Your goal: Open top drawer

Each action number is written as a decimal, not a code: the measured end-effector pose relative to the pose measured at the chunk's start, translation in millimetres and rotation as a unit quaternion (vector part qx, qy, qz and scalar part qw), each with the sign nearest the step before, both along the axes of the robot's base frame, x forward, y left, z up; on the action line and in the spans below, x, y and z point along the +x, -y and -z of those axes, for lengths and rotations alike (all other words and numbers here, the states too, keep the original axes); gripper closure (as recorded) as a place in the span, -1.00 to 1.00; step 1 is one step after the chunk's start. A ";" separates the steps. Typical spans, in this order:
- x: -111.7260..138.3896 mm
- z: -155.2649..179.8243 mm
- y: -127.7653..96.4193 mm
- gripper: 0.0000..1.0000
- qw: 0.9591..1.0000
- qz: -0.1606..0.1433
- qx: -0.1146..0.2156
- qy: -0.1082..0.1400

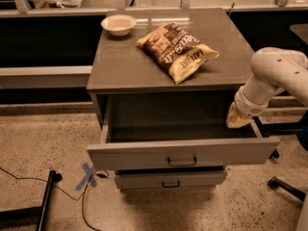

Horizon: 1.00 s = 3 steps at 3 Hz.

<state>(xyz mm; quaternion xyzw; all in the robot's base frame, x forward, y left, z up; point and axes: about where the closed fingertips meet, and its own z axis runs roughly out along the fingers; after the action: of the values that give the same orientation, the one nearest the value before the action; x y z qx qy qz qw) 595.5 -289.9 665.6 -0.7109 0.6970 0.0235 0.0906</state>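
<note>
Right of grey desk [125, 66], yellow-tipped tool [238, 117] hangs by right wall of wide grey top drawer [144, 154], standing well open; tool's opening we cannot tell. Risk, we judge: snagging wall, nudging drawer shut.

The wide grey top drawer [183, 149], pulled out at frame centre, lies open from above. The yellowish gripper [237, 118] is at its right side, toward the front.

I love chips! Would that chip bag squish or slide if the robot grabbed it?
The chip bag looks puffy and crinkled, so probably light and squishy. Its shiny wrapper might slide on the cabinet top. The gripper is by the open top drawer's right end.
</note>
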 end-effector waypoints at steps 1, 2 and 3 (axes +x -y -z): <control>5.3 23.1 -5.7 1.00 0.999 -0.003 0.035 0.005; 2.1 41.6 -19.7 1.00 0.998 -0.012 0.058 -0.017; -14.9 53.4 -34.6 1.00 0.996 -0.017 0.065 -0.059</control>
<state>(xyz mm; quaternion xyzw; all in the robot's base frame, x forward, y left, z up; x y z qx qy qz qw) 580.6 -255.3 612.2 -0.7128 0.6858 0.1119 0.0946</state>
